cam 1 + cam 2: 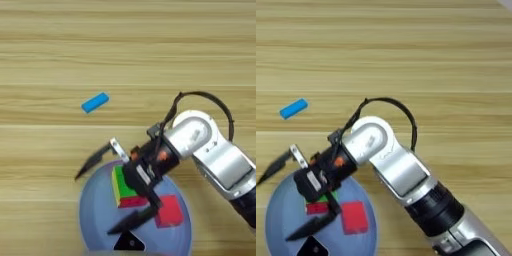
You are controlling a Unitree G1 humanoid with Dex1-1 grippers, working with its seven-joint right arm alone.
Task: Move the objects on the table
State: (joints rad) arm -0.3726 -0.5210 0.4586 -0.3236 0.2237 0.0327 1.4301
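A large round blue plate [98, 222] sits at the bottom of the table [125, 50]. On it lie the green-and-red puzzle cube [125, 190], the plain red cube [170, 211] to its right, and a small block with a black top [129, 242] at the bottom edge. The flat blue bar [95, 102] lies on the wood, up and left of the plate. My right gripper [94, 204] is open above the plate's left half, fingers spread wide. One finger [92, 161] reaches past the plate's upper-left rim. The other finger [131, 222] crosses just below the puzzle cube. Nothing is held.
The silver forearm [401, 172] comes in from the lower right, with a black cable [401, 112] looping above the wrist. In the right eye view the wrist hides most of the puzzle cube [318, 206]. Bare wood fills the upper half of both views.
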